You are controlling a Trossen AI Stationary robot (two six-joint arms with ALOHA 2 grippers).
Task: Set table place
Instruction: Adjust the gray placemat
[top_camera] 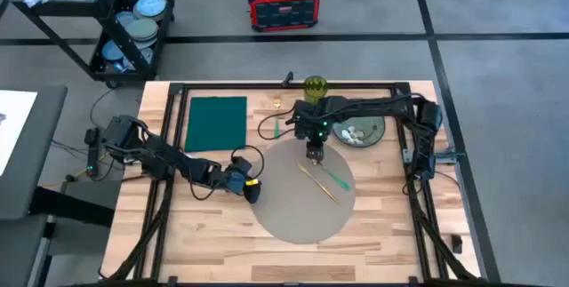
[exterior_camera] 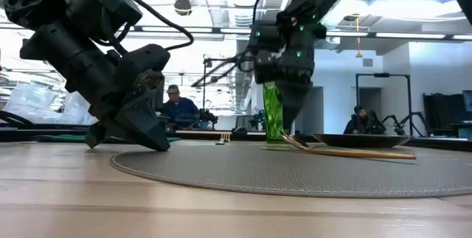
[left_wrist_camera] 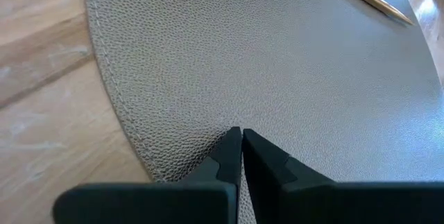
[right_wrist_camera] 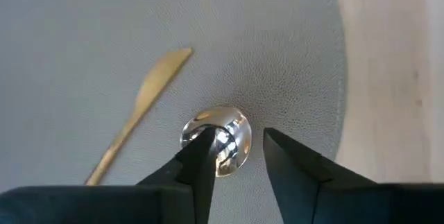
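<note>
The round grey placemat (top_camera: 293,211) lies flat in the middle of the wooden table (top_camera: 391,234). On it lie a gold knife (top_camera: 318,183) and a green-handled piece of cutlery (top_camera: 336,179). My left gripper (top_camera: 252,189) is shut at the mat's left edge, slanting down onto it. My right gripper (top_camera: 314,155) stands open over the mat's far part, its fingers either side of a shiny silver spoon bowl (right_wrist_camera: 229,130). Whether a finger touches the bowl I cannot tell. My left gripper sets its shut fingertips (left_wrist_camera: 229,148) down on the placemat's top surface just inside its left edge (left_wrist_camera: 149,161). It comes slanting down from the table's left. The mat lies flat on the table. Whether any of the mat is caught between the fingers I cannot tell.
A grey-green plate (top_camera: 363,132) sits at the far right of the mat, a green glass (top_camera: 315,87) at the far edge, and a dark green napkin (top_camera: 216,123) at the far left. A dark cart (top_camera: 124,20) and a red box (top_camera: 283,3) stand beyond the table.
</note>
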